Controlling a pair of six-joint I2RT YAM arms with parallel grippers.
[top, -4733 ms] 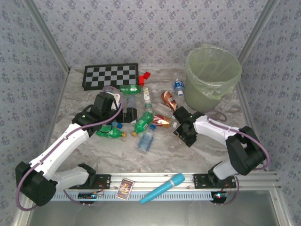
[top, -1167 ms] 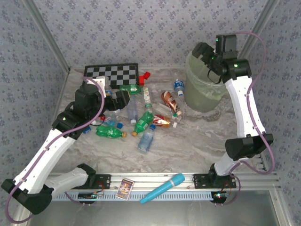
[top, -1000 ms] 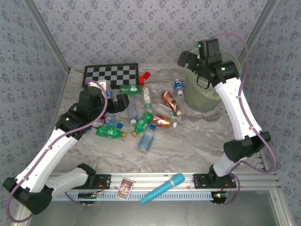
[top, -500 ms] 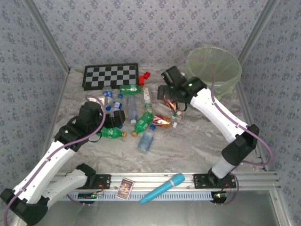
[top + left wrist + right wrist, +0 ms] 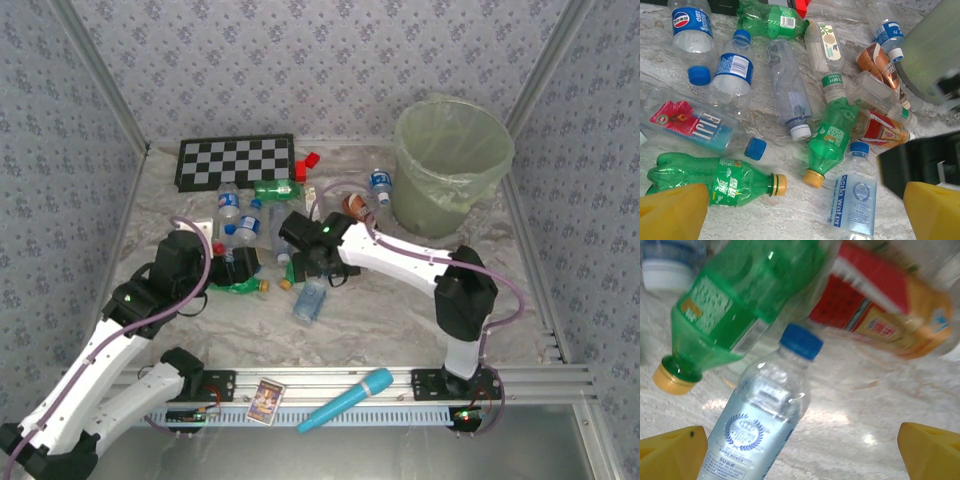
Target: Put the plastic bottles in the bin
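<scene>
Right hand [image 5: 312, 270]: back from the bin [image 5: 432, 196] at upper right, fingers apart, empty, now low over the clear blue-capped water bottle [image 5: 760, 420] at mid-frame. Left hand [image 5: 243, 266]: apart, empty. The other plastic bottles [image 5: 277, 188] lie on the worktop [image 5: 400, 310]; I judge another pick is starting.

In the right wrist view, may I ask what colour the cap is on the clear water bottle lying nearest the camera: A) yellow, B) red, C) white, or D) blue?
D: the clear water bottle with the blue crest on its label carries a blue cap; the yellow cap belongs to the green bottle lying beside it.
</scene>
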